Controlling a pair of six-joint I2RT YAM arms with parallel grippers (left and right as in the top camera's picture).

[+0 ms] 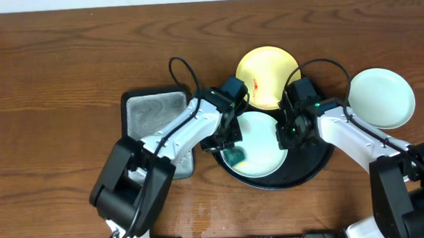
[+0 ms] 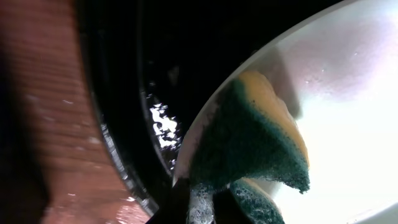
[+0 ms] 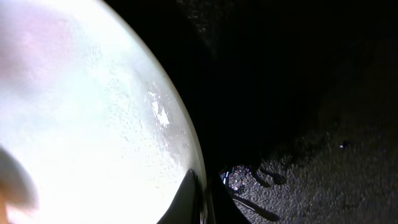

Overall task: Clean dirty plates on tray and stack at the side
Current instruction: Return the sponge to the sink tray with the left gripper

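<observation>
Being pinched at its rim by the right tool (image 1: 284, 137) while the sponge (image 1: 236, 156) clenched in the left tool (image 1: 230, 144) is pressed on it, the mint plate (image 1: 264, 151) inside the tray (image 1: 312, 164) could be slipped loose if scrubbed hard.

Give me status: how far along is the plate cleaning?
Looks done: the side plate, mint with no smear visible, sits off the tray to its right. In hand: left tool presses the green sponge on the centre plate in the tray; right tool pinches that plate's rim. Left: the yellow plate shows a red smear, and nothing is stacked yet.
</observation>
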